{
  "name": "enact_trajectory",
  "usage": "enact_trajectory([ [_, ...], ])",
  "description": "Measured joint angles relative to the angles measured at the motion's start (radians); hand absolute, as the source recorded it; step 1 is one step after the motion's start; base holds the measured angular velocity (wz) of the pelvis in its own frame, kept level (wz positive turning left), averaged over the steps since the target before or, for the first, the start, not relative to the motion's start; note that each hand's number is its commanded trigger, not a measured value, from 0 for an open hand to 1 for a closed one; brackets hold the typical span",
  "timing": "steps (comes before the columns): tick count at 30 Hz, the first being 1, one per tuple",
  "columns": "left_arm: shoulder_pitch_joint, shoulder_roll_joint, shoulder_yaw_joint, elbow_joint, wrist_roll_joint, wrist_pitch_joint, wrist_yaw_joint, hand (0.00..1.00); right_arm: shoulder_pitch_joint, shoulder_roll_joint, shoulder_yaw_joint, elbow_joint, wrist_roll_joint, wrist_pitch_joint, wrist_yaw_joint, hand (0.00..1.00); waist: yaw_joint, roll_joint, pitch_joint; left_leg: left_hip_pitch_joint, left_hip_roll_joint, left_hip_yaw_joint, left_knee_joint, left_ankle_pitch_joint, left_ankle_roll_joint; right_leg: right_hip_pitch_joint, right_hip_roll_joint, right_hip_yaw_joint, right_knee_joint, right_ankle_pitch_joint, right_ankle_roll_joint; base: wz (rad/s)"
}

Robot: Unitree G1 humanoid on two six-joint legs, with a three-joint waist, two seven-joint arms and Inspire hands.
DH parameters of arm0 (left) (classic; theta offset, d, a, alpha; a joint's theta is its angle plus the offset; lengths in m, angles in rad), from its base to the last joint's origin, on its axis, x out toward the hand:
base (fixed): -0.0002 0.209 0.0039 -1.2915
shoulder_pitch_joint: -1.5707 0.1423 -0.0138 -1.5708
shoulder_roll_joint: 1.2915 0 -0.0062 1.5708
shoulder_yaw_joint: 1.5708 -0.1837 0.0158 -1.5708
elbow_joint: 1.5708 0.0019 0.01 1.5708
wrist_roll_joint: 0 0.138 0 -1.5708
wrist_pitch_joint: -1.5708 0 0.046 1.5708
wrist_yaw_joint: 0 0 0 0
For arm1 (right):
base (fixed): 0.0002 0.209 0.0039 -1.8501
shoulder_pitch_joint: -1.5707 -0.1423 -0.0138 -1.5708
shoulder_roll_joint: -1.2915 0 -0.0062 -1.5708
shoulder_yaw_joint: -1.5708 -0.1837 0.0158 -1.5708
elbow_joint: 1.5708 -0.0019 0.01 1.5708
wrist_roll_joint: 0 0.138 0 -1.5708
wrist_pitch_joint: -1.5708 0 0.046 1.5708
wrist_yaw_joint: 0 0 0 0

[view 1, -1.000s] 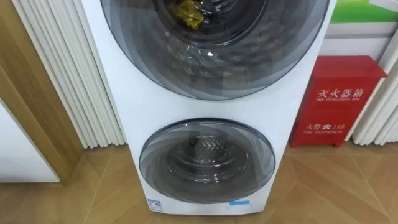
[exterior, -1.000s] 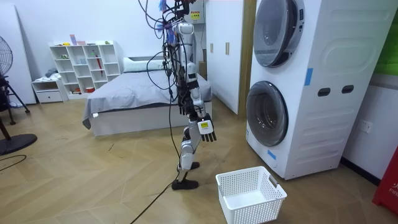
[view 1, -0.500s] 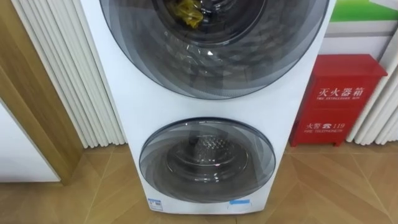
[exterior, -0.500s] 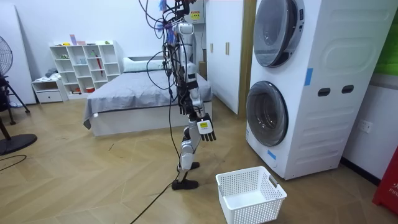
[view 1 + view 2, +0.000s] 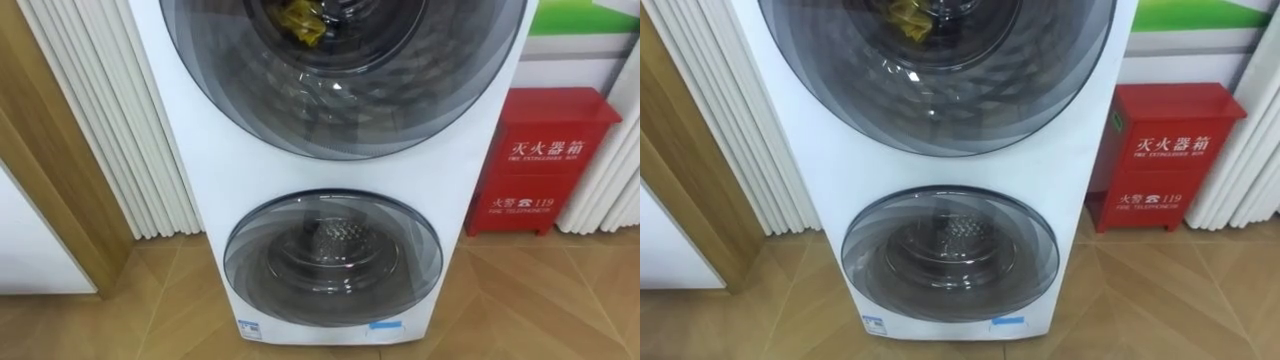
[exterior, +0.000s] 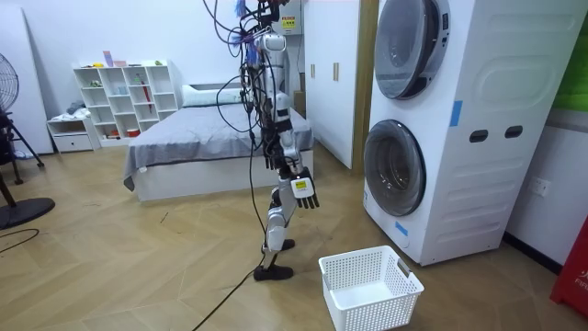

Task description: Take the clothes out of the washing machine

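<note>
A white stacked washing machine [image 5: 215, 150] stands straight ahead, with both round glass doors closed. A yellow garment [image 5: 302, 20] lies in the upper drum behind the upper door [image 5: 345, 90]. Behind the lower door [image 5: 333, 258] only the metal drum shows. In the room view I stand upright about a step from the machine [image 6: 478, 119], facing it. My right hand [image 6: 304, 191] hangs at thigh height with its fingers relaxed and holding nothing.
A white lattice laundry basket [image 6: 370, 287] sits on the wood floor off to my right. A red fire-equipment box [image 5: 545, 160] stands to the machine's right, white ribbed panels [image 5: 110, 120] to its left. A bed [image 6: 202, 152] and white shelves [image 6: 124, 101] are behind me.
</note>
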Motion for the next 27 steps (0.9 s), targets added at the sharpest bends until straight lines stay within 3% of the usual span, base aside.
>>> enact_trajectory([
  [6, 0.003, 0.010, 0.038, -0.001, 0.005, 0.001, -0.025, 0.00, -0.029, -0.026, -0.080, -0.236, 0.027, 0.043, -0.063, 0.00, 0.003, -0.012, -0.0035, 0.003, 0.000, 0.003, 0.003, 0.001, 0.000, 0.001, -0.002, -0.005, 0.001, 0.000, 0.000, 0.00],
  [10, 0.002, 0.040, 0.080, -0.002, 0.003, -0.010, -0.036, 0.00, -0.188, -0.072, -0.171, -0.300, 0.075, 0.010, -0.079, 0.00, 0.003, -0.033, -0.0005, 0.000, -0.001, -0.001, 0.010, 0.002, 0.002, 0.000, -0.003, -0.018, 0.001, 0.000, 0.000, 0.06],
  [13, 0.001, 0.054, 0.095, -0.008, 0.004, -0.014, -0.045, 0.00, -0.253, -0.103, -0.184, -0.395, 0.107, 0.009, -0.093, 0.00, 0.005, -0.040, 0.0002, -0.004, -0.001, -0.004, 0.010, 0.002, 0.002, -0.001, -0.003, -0.023, 0.001, 0.000, 0.001, 0.05],
  [16, 0.002, 0.063, 0.111, -0.011, 0.005, -0.008, -0.059, 0.00, -0.309, -0.126, -0.189, -0.407, 0.119, 0.012, -0.113, 0.00, 0.014, -0.056, -0.0069, 0.000, -0.002, -0.006, 0.008, 0.003, 0.002, 0.002, -0.004, -0.025, 0.003, 0.000, 0.001, 0.01],
  [20, -0.001, 0.064, 0.110, -0.015, 0.004, 0.004, -0.062, 0.00, -0.416, -0.177, -0.191, -0.430, 0.121, 0.022, -0.153, 0.00, 0.028, -0.057, -0.0072, -0.001, -0.004, -0.010, 0.012, 0.004, 0.003, -0.002, -0.007, -0.045, 0.007, 0.002, 0.003, 0.02],
  [27, 0.006, 0.067, 0.111, -0.041, 0.007, 0.038, -0.074, 0.00, -0.547, -0.210, -0.190, -0.515, 0.122, 0.022, -0.198, 0.00, 0.047, -0.058, -0.0079, -0.002, -0.005, -0.020, 0.009, 0.004, 0.003, -0.002, -0.005, -0.051, 0.001, 0.002, 0.003, 0.04],
])
